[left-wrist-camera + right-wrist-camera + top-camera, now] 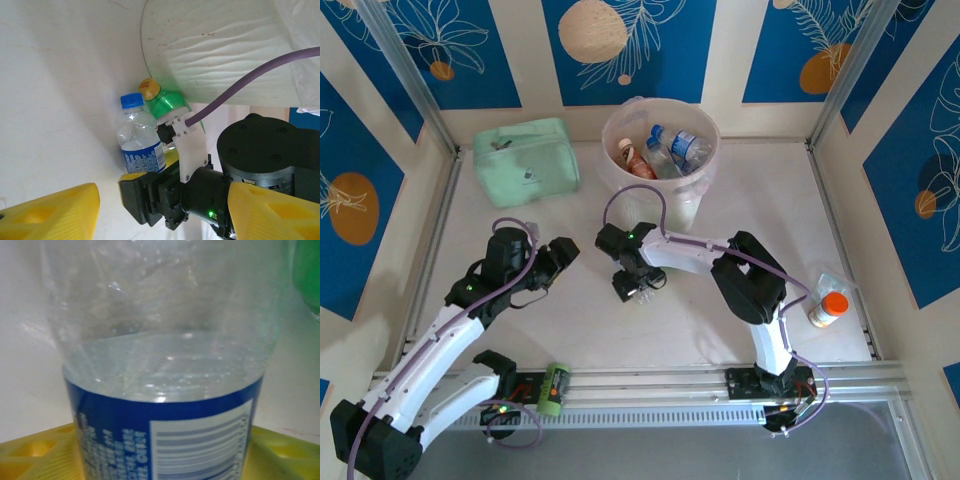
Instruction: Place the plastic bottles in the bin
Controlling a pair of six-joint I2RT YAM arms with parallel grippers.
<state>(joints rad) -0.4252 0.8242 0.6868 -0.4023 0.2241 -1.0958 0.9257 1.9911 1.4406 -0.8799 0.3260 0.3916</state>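
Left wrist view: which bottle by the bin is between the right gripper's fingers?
The clear blue-capped bottle, blue label; the green yellow-capped bottle is beside it.

Mint-green zip pouch (pixel 525 160) at far left of white table (pixel 570 335), near blue leaf-patterned wall panels (pixel 670 50)

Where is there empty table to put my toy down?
Biggest bare patch: between the bin and the right wall, beyond the orange-capped bottle. Another: the near middle, between left arm and right arm. Crowded: in front of the bin, where the right tool meets the clear bottle and green bottle.
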